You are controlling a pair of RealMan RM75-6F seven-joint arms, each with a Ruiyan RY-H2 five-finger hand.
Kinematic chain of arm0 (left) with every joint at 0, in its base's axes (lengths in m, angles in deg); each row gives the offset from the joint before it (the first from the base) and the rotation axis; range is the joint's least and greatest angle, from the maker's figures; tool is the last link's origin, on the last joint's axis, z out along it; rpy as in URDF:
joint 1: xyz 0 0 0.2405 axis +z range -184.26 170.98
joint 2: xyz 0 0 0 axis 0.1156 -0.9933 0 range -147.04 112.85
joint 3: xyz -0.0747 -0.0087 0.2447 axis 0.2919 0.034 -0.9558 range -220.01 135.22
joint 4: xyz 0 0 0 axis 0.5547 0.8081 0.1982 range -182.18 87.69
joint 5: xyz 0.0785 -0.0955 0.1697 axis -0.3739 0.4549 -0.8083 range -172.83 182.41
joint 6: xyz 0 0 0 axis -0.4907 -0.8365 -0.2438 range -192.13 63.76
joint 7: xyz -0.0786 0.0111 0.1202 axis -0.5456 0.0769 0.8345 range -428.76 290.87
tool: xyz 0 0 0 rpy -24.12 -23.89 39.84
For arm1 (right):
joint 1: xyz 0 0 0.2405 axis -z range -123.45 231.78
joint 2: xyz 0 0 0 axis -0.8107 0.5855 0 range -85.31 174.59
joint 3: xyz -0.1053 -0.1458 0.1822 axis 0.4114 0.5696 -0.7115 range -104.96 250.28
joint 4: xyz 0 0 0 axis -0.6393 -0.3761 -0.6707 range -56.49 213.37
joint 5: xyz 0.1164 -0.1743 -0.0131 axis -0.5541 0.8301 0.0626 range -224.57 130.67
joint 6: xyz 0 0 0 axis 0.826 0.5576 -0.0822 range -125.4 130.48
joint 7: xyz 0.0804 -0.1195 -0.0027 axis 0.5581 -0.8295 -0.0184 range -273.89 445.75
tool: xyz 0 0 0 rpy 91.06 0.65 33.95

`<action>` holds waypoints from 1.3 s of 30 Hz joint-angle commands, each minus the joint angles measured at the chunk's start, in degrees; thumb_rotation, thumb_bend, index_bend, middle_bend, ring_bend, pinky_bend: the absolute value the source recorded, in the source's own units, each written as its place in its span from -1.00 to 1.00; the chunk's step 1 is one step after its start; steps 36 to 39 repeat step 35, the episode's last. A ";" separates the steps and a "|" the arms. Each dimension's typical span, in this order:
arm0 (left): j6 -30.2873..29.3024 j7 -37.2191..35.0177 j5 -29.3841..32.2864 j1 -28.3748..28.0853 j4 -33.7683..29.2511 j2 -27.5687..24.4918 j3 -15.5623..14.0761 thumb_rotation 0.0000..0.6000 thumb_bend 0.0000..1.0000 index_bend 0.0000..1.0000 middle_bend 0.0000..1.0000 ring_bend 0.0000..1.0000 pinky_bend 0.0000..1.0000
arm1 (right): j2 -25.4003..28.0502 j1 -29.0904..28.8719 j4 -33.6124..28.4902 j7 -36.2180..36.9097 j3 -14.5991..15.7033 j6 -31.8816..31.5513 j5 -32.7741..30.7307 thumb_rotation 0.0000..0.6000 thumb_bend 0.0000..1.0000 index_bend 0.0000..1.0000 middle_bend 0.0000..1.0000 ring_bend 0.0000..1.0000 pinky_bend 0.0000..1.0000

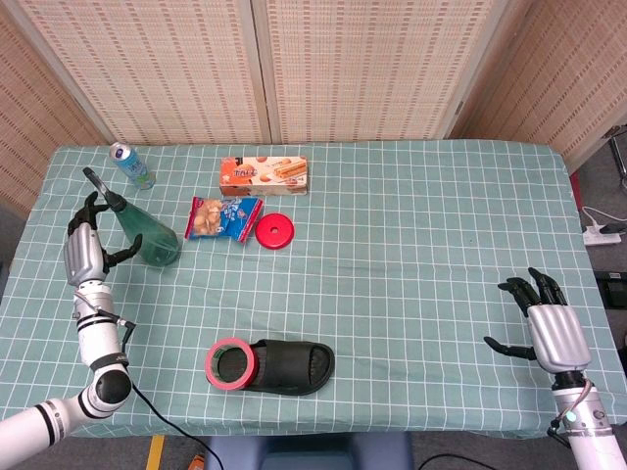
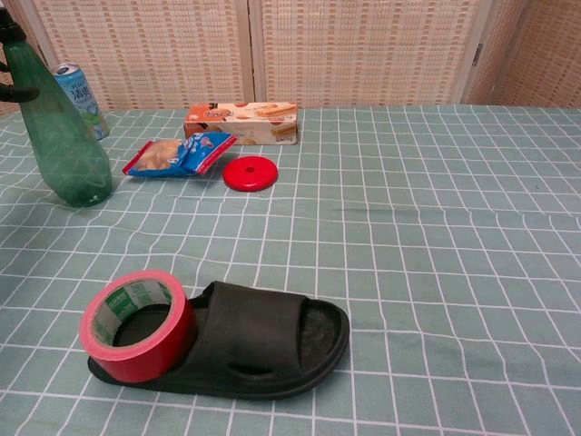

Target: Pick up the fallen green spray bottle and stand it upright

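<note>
The green spray bottle (image 1: 147, 238) stands upright on its base at the table's left side; the chest view shows its body (image 2: 68, 145) with the dark spray head leaning slightly left. My left hand (image 1: 83, 250) is just left of the bottle, fingers apart, with one dark fingertip (image 2: 18, 92) still close to the neck. I cannot tell whether that fingertip touches it. My right hand (image 1: 546, 330) hovers at the table's front right, fingers spread, holding nothing.
A drink can (image 1: 129, 164) stands behind the bottle. A biscuit box (image 1: 264, 174), a snack bag (image 1: 223, 216) and a red lid (image 1: 275, 231) lie to its right. A black slipper (image 1: 289, 365) with a red tape roll (image 1: 231, 364) sits near the front edge.
</note>
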 commanded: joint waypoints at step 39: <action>2.79 -19.44 -47.68 16.43 4.18 -23.36 -25.65 1.00 -0.48 -0.19 -0.35 -0.55 -0.58 | 1.02 0.23 -0.26 2.43 0.63 0.13 1.14 1.00 -1.00 -0.49 -0.62 -1.00 -0.80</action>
